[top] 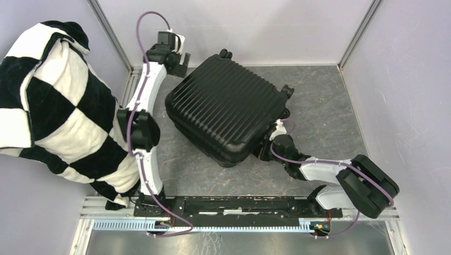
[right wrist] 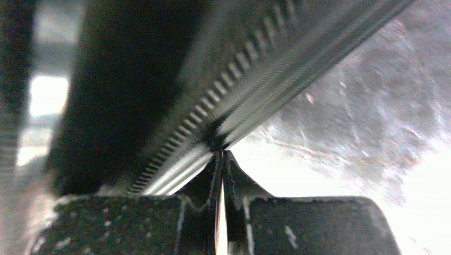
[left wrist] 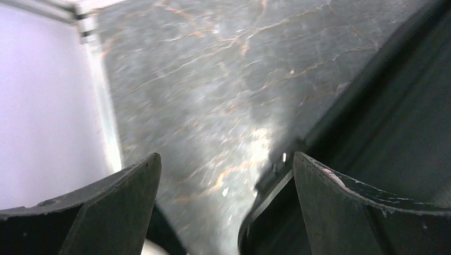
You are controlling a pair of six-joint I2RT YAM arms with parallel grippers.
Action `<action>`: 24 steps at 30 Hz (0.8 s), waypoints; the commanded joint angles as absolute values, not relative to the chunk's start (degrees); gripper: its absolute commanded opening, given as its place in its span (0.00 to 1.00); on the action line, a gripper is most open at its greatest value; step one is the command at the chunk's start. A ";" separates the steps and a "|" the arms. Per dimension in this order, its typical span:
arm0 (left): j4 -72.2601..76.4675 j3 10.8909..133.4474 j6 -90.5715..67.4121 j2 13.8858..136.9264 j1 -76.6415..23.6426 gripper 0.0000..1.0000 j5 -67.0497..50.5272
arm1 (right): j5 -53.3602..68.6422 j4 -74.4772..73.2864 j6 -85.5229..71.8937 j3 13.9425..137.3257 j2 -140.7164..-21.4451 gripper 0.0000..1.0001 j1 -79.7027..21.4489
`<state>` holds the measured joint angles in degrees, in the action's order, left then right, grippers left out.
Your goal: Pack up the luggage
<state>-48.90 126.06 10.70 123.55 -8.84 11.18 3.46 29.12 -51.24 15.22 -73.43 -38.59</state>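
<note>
Top view, suitcase point(top: 226, 106): lying shut, ribbed shell up, mid-worktop point(top: 324, 111), sitting diagonally, wheeled end pointing far-right; its near-right edge is hiding the tips of the right pincer point(top: 267, 146).
Left wrist view, left pincer point(left wrist: 226, 164): standing wide apart, empty, beside a blurred dark suitcase edge.
Right wrist view, zipper point(right wrist: 239, 101): right pincer pressing together against it; anything pinched is unclear.

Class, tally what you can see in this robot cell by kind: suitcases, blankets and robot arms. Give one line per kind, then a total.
Black hard-shell suitcase: 1
Black-and-white checkered blanket: 1
Robot arms: 2 (left arm, right arm)
Total: 4
</note>
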 commanded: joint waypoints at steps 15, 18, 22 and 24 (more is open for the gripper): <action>-51.09 81.35 10.26 77.90 -9.45 1.00 13.45 | -0.64 18.51 -39.98 15.83 -54.43 0.24 -22.63; -50.99 76.25 9.23 74.94 -8.89 1.00 13.21 | -0.69 14.05 -36.64 19.27 -52.22 0.30 -12.70; -51.15 72.10 7.80 73.55 -8.88 1.00 11.86 | 5.45 14.61 -36.92 28.88 -64.84 0.36 -2.77; -50.20 69.54 7.12 73.71 -8.87 1.00 11.59 | 7.13 14.99 -38.74 34.82 -73.09 0.37 -0.37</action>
<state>-52.40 72.47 10.26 75.79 -8.75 13.13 2.35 15.05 -38.76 25.12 -61.84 -4.38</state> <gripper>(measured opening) 0.993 0.361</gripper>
